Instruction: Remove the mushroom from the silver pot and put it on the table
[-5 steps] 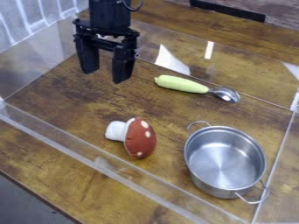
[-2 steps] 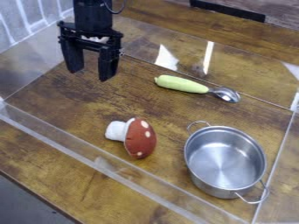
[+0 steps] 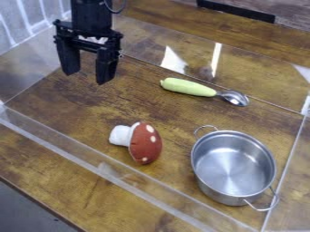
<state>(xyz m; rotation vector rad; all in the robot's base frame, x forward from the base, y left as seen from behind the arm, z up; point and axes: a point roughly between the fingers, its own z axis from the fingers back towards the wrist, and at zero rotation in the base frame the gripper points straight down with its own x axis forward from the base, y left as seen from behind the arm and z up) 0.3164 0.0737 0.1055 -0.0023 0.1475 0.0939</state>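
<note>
Camera view: the black gripper [image 3: 86, 65] hangs at the far left over the table [image 3: 72, 104], pointing straight down, its two fingers [image 3: 103, 67] spread apart with nothing between them. It is well apart from everything else in the scene.

To its right, further along the far side, a spoon [image 3: 204, 89] with a yellow-green handle and a metal bowl lies flat on the wood. Nearer the camera and near the middle, the mushroom [image 3: 137, 140] lies on its side on the table, red white-dotted cap toward the right, white stem pointing left. Just right of it, apart from it, stands the pot [image 3: 234, 167], upright and shiny, with wire loop handles on its rim; its inside is bare steel.

Brown wood with dark grain forms the surface, with clear plastic walls [image 3: 72, 154] around it.
</note>
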